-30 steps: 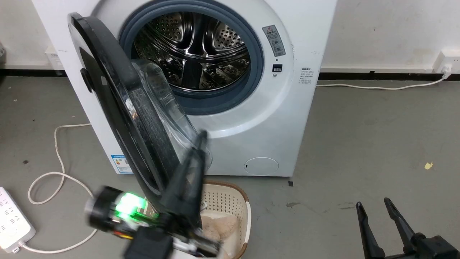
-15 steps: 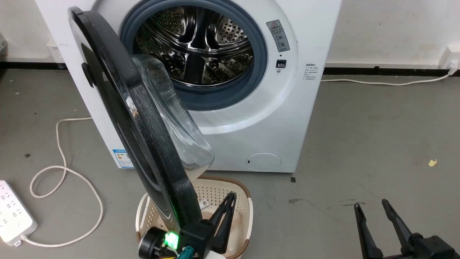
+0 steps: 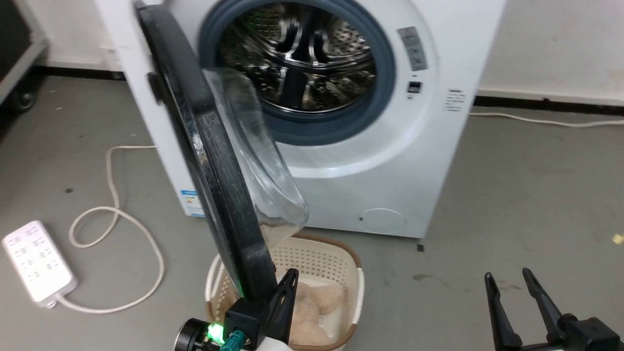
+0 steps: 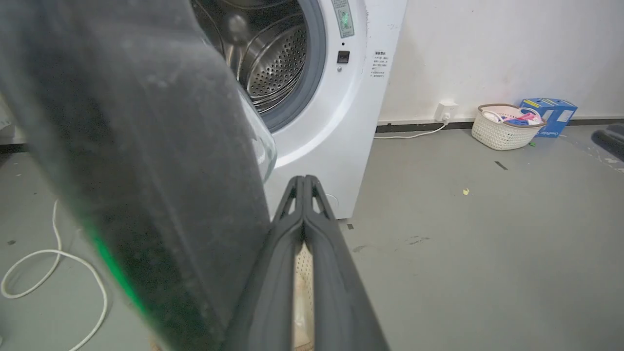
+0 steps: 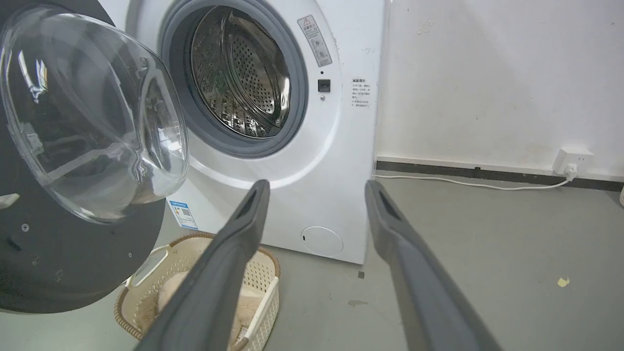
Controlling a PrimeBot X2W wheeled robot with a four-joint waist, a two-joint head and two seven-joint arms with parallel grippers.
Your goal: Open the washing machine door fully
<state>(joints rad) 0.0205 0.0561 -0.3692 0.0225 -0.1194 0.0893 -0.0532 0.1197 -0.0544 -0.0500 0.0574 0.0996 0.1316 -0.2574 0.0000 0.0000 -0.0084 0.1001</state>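
A: What is hidden or hard to make out?

B: In the head view the washing machine door (image 3: 222, 185) stands almost edge-on, so its outer face barely shows. Its lower rim covers part of the laundry basket (image 3: 358, 282) on the floor in front of the washing machine (image 3: 390, 185). A beige fluffy thing (image 3: 317, 304) lies in the basket, but I cannot tell what it is. In the left wrist view the door is a blurred dark mass. In the right wrist view the frame edge cuts off its left part.

A: How does the door look?

B: It is a large round black disc with a bulging clear glass bowl at its centre. It hangs from the left of the machine's front and is swung out, roughly square to that front. The steel drum (image 3: 302, 53) is exposed.

A: And the tools?

B: The left tool (image 4: 303, 183) has its two fingers pressed together with nothing between them. It lies just beside the door's lower rim, on the bowl side, out in front of the machine. I cannot tell whether it touches the rim. The right tool (image 3: 507, 275) is spread wide and empty. It is well apart from the door, in front of the machine's right side.
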